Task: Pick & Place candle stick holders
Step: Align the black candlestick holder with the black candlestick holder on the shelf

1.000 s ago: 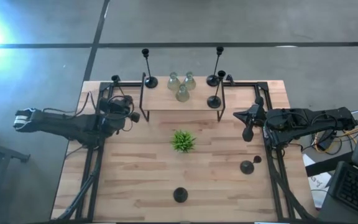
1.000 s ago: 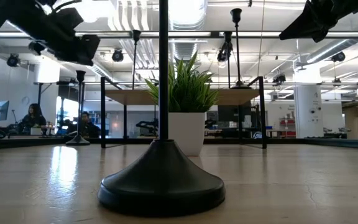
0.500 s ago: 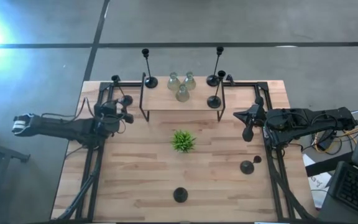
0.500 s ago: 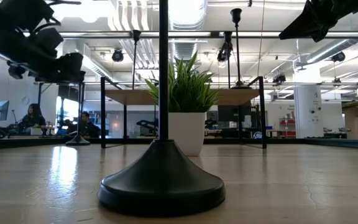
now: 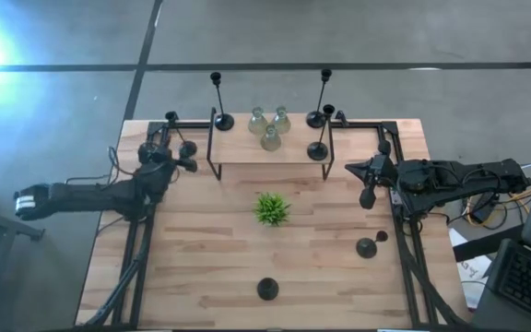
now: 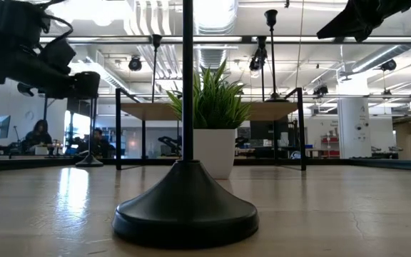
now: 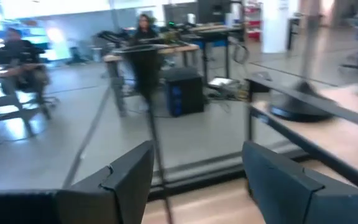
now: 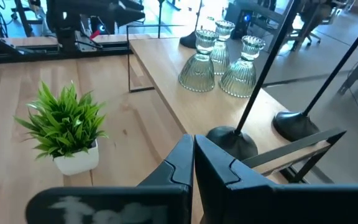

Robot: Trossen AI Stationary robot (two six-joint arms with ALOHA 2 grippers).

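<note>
A black candle stick holder [image 5: 189, 148] stands on its round base on the table's far left, beside the shelf. Its thin stem [image 7: 156, 149] shows between the open fingers of my left gripper [image 7: 197, 155], which do not touch it. Three more black holders [image 5: 318, 148] and three clear glass ones [image 5: 270, 138] stand on the wooden shelf [image 5: 247, 152]. Two black holders stand on the table, one near the front edge [image 5: 266, 289] and one at the right [image 5: 367, 247]. My right gripper [image 5: 353, 171] hovers shut and empty at the shelf's right end.
A small green plant [image 5: 271, 209] in a white pot stands mid-table, in front of the shelf. The shelf's black frame legs [image 5: 210, 171] stand close to my left gripper. People sit at desks in the room beyond the table.
My left gripper has drawn back toward the table's left edge, away from the shelf. The holder at the far left stays upright where it was.
</note>
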